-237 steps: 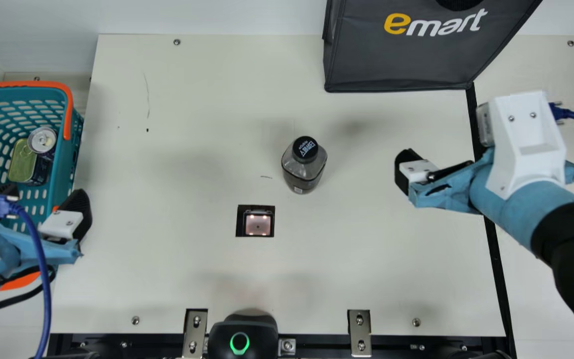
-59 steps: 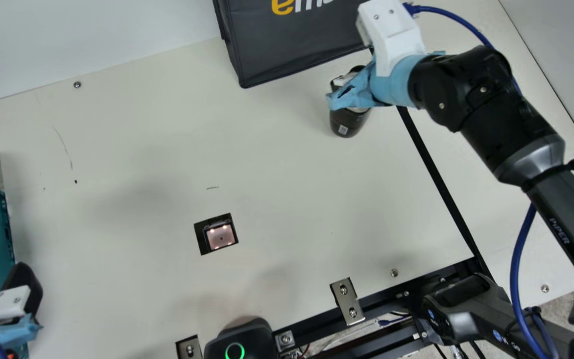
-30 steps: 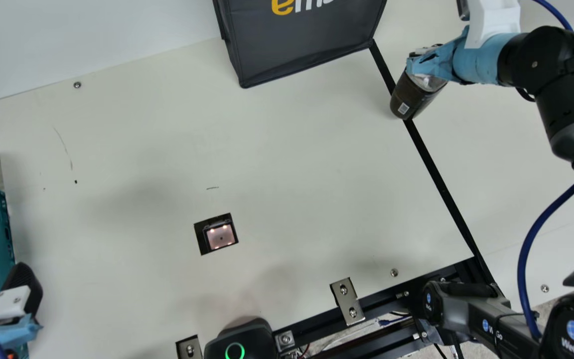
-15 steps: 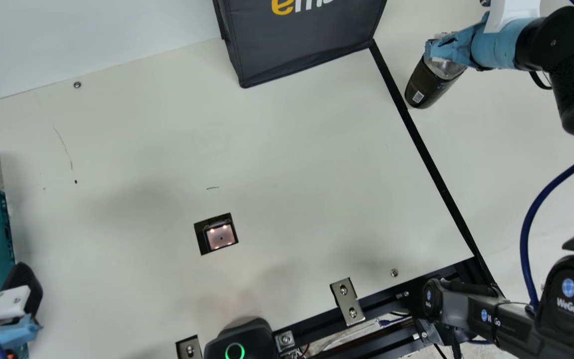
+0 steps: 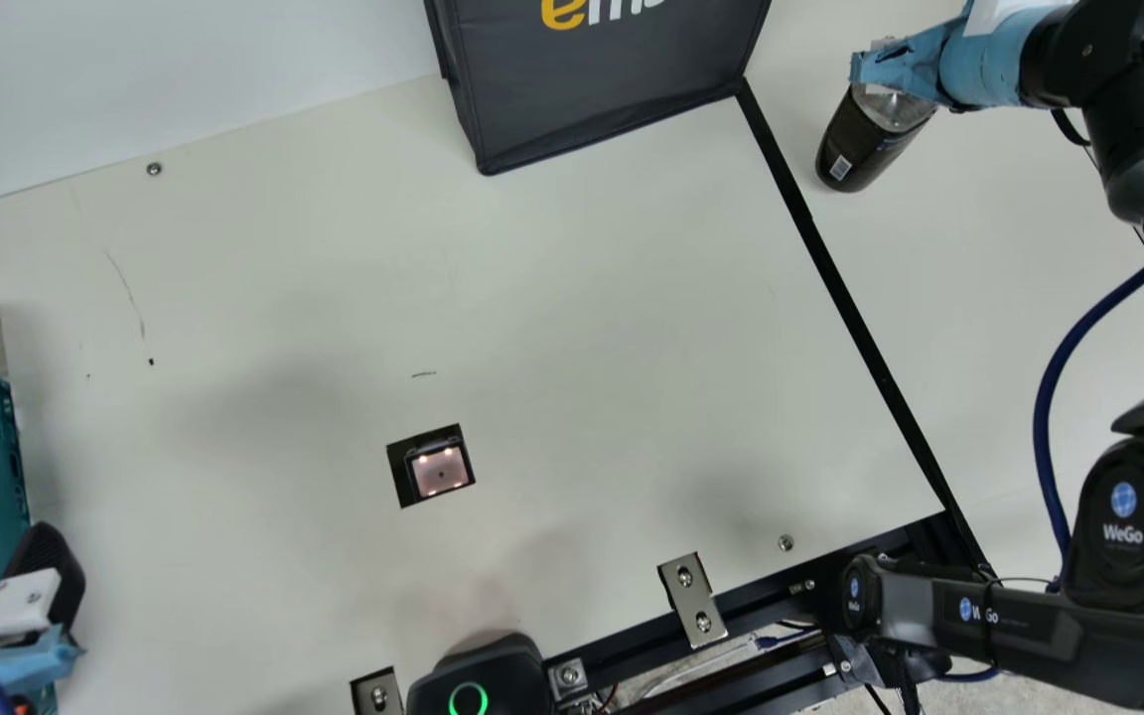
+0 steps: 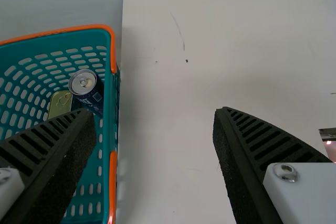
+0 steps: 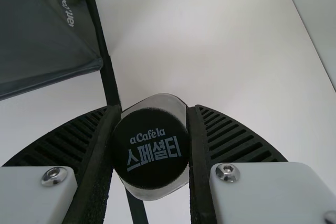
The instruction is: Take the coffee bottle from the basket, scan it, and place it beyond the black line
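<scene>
At the main view's upper right, my right gripper (image 5: 885,74) is shut on the coffee bottle (image 5: 865,144), whose dark body hangs below it, right of the black line (image 5: 855,328). In the right wrist view the black cap of the coffee bottle (image 7: 150,148) sits between both pads of my right gripper (image 7: 150,145). My left gripper (image 5: 36,596) is at the main view's lower left by the basket (image 5: 6,457). The left wrist view has my left gripper (image 6: 152,124) open with nothing between its fingers, one of them over the basket (image 6: 109,129).
A dark bag (image 5: 602,89) stands at the back, left of the black line. The scanner window (image 5: 440,471) is set in the table (image 5: 582,298). A can (image 6: 84,82) and a flat tin (image 6: 60,104) lie in the basket.
The camera has turned since the oldest picture. My right gripper took hold of the coffee bottle and carried it rightward over the black line, lately a little farther back. The left arm has kept still.
</scene>
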{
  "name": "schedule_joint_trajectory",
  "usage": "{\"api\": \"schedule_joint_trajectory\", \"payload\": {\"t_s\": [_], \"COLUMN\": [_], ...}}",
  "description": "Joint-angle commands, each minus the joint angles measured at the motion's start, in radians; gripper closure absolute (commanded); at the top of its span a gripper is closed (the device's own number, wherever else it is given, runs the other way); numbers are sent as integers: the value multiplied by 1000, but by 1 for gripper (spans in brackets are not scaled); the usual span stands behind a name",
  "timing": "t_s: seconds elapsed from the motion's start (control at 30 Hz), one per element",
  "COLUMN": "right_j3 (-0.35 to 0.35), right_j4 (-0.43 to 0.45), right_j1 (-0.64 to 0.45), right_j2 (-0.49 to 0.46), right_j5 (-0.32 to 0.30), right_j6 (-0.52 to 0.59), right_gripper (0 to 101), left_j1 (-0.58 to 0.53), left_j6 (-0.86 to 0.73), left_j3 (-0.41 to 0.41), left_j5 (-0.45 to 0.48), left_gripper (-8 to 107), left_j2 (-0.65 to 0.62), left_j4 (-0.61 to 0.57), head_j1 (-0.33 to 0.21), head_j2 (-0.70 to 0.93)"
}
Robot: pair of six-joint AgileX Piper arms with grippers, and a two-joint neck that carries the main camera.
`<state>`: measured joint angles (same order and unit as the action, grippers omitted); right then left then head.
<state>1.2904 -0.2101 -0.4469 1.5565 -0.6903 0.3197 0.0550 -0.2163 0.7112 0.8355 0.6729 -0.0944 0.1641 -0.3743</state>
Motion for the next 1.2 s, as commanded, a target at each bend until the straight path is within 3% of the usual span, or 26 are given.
{"api": "schedule_joint_trajectory", "payload": {"t_s": [0.0, 0.53, 1.17], "right_j3": [6, 23, -5], "right_j4": [2, 19, 54], "right_j1": [-1, -3, 16], "right_j2": [7, 45, 51], "right_j5": [-1, 9, 40], "right_j6": [-3, -5, -26], "right_gripper": [101, 101, 38], "left_j1": [0, 0, 0], "left_j6": [0, 0, 0], "left_j3": [0, 0, 0], "left_j5": [0, 0, 0], "left_gripper": [9, 9, 9], "left_j2": [0, 0, 0], "left_j4": [0, 0, 0], "head_j1": [-26, -26, -26], "head_j2": [-2, -2, -2]}}
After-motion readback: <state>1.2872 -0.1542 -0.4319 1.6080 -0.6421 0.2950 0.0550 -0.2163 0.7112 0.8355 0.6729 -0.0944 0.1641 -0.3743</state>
